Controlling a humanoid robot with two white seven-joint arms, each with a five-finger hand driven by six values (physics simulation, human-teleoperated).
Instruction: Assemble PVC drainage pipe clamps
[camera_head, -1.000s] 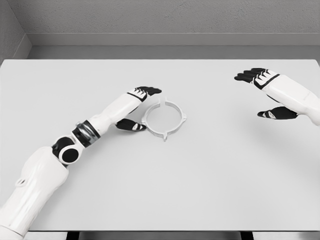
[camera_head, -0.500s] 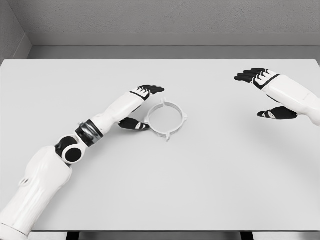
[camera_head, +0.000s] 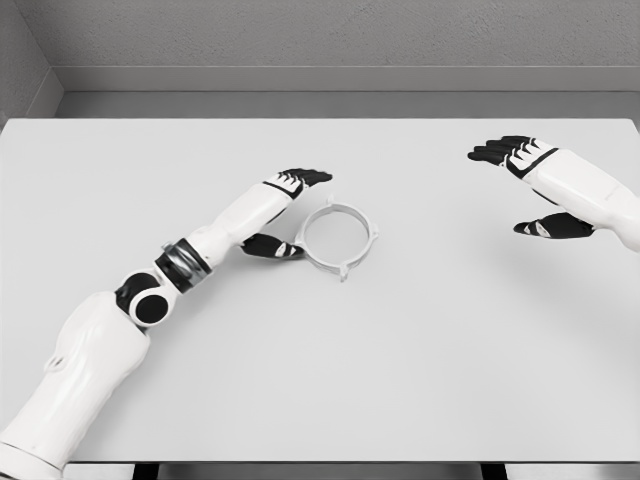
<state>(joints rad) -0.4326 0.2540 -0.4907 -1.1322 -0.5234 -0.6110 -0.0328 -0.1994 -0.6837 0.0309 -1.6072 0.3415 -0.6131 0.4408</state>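
While the white bench (camera_head: 400, 380) lies pale beneath both arms, the left robot hand (camera_head: 285, 215) is seen spread and holding nothing, its thumb touching the left rim of the white ring-shaped pipe clamp (camera_head: 338, 237) lying flat mid-bench, and farther right the right robot hand (camera_head: 525, 185) is held open, grasping nothing.

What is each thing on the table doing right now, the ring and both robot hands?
pipe clamp ring: lying flat on the table, not lifted, a single ring.
left hand: beside the ring's left edge, fingers spread on either side of it, not gripping; contact cannot be told.
right hand: far to the right, away from the ring, fingers open, holding nothing.
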